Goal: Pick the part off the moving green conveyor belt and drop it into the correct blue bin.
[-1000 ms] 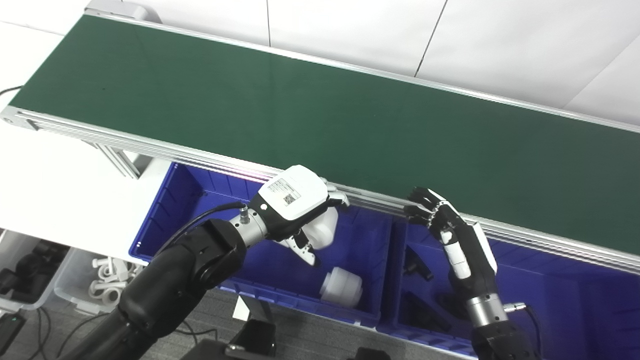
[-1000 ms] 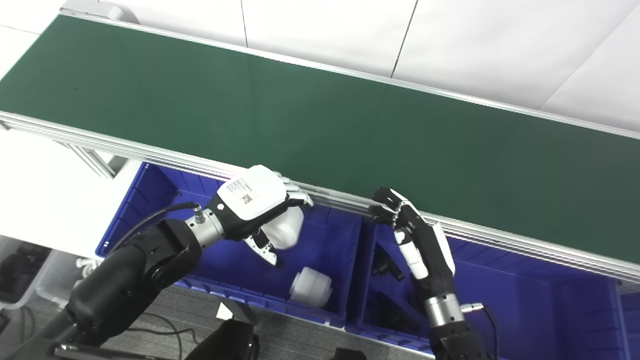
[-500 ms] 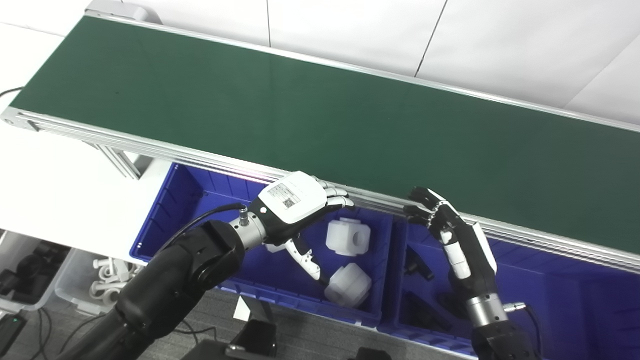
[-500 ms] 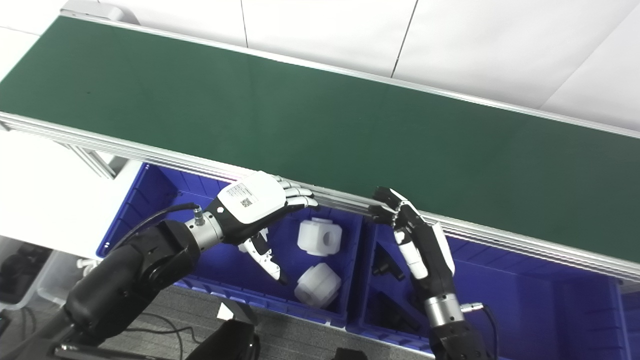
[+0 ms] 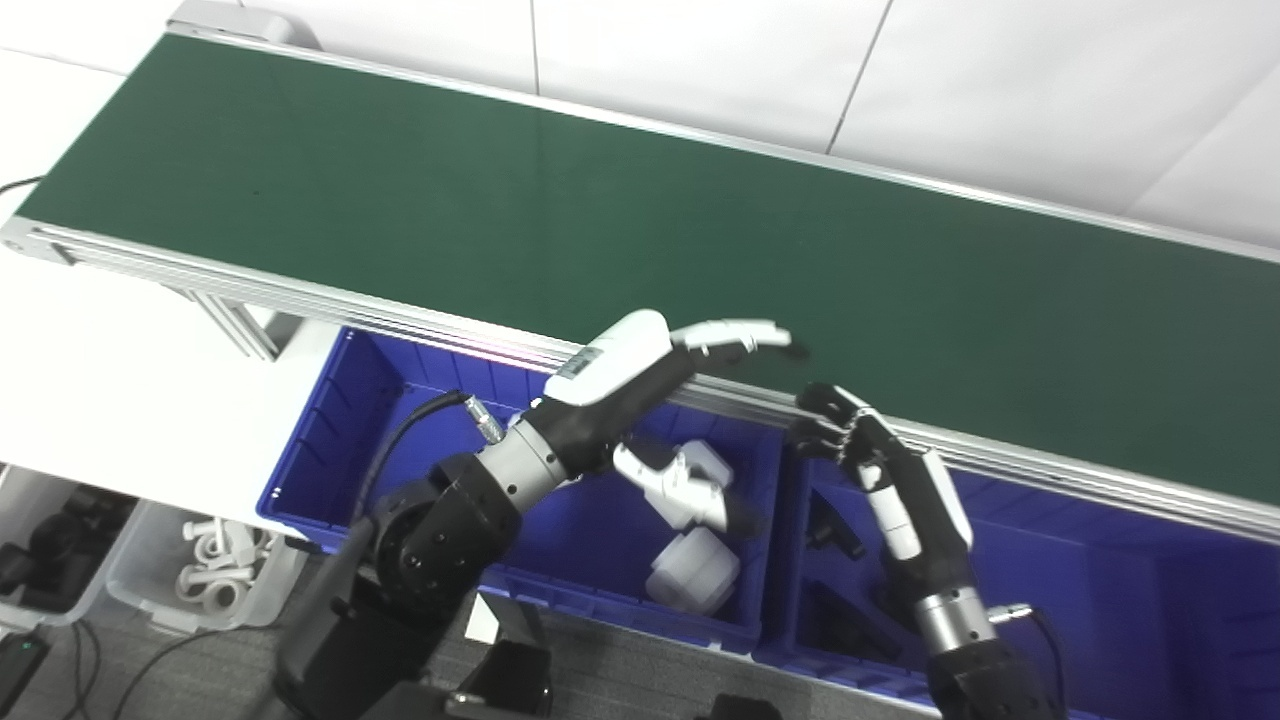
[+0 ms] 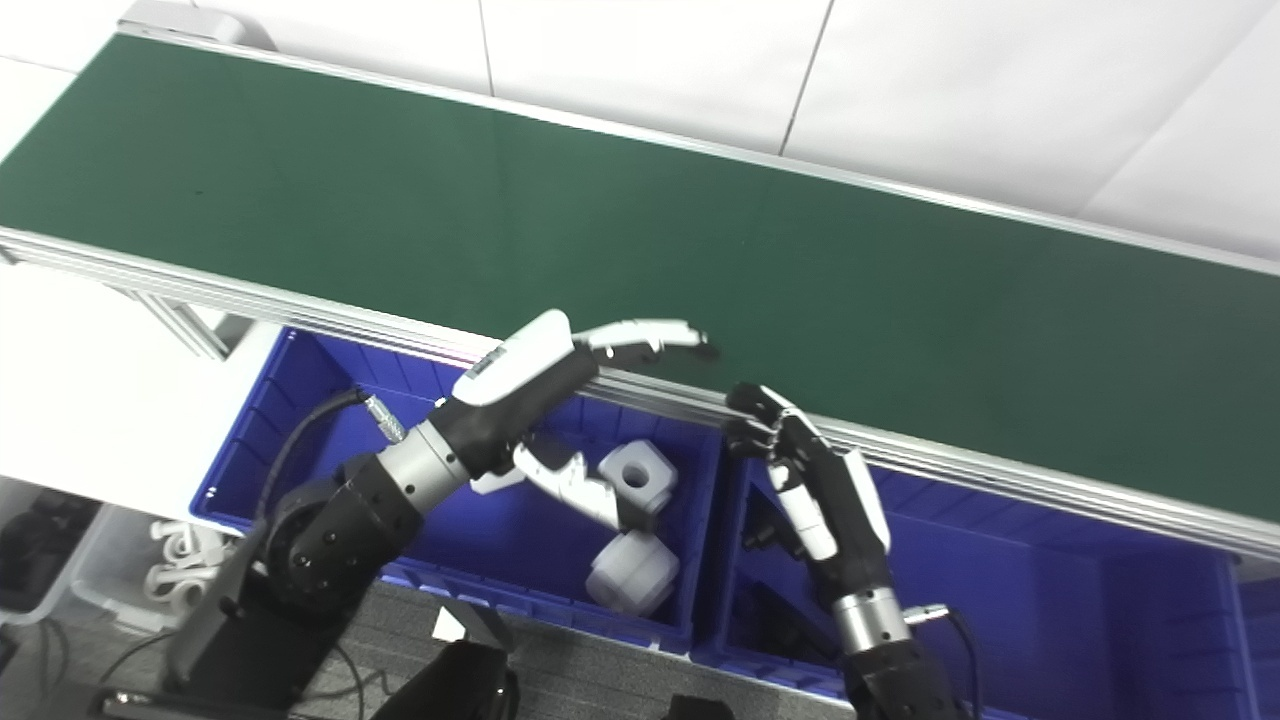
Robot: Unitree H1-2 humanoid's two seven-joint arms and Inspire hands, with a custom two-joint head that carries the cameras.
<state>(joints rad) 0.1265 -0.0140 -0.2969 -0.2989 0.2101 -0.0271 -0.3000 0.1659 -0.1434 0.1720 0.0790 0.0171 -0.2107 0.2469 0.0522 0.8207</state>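
Observation:
The green conveyor belt (image 5: 600, 220) runs across the view with no part on it. My left hand (image 5: 640, 375) is open and empty above the left blue bin (image 5: 300, 450). Its fingers (image 5: 735, 335) stretch over the belt's near rail and its thumb hangs down into the bin. Three white blocky parts lie in that bin, one mostly hidden behind the hand, one (image 6: 637, 467) partly behind the thumb and one (image 5: 693, 583) near the front wall. My right hand (image 5: 885, 475) is upright over the right blue bin (image 5: 1100, 600), empty, with its fingers loosely bent just below the rail.
Black parts (image 5: 830, 535) lie in the right bin. A clear tub of small white parts (image 5: 215, 570) and a tub of dark parts (image 5: 40, 540) stand low at the left. A white tabletop (image 5: 100, 380) lies left of the bins.
My left hand opened and let go of the white part, which dropped into the left bin beside the others. The hand then rose, fingers reaching over the belt's rail. The right hand barely moved.

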